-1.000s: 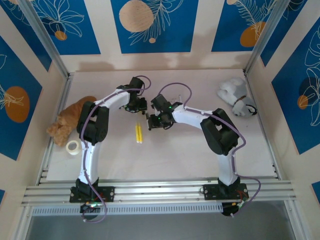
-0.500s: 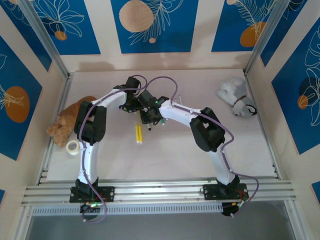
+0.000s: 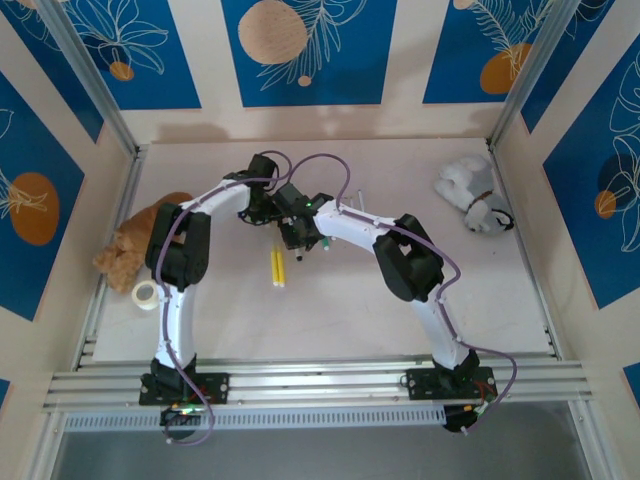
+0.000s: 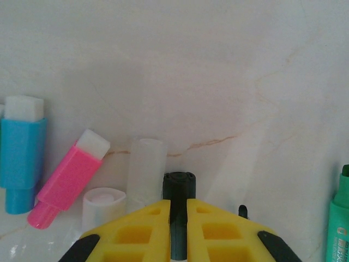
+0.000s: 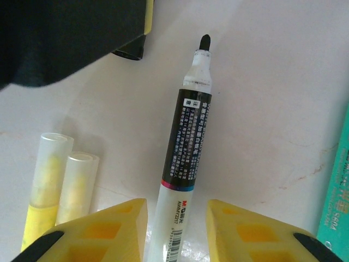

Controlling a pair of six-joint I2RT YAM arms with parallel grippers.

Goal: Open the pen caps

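Top external, pale marbled table (image 3: 340,310), blue-patterned walls (image 3: 300,60)

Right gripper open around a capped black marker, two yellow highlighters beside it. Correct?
No: the right wrist view shows the black marker uncapped, its tip bare. The right gripper is open around it, and two yellow highlighters lie beside it.

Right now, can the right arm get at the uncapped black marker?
Probably yes: the black marker lies between its open fingers, with gaps on both sides; the yellow highlighters sit off to one side.
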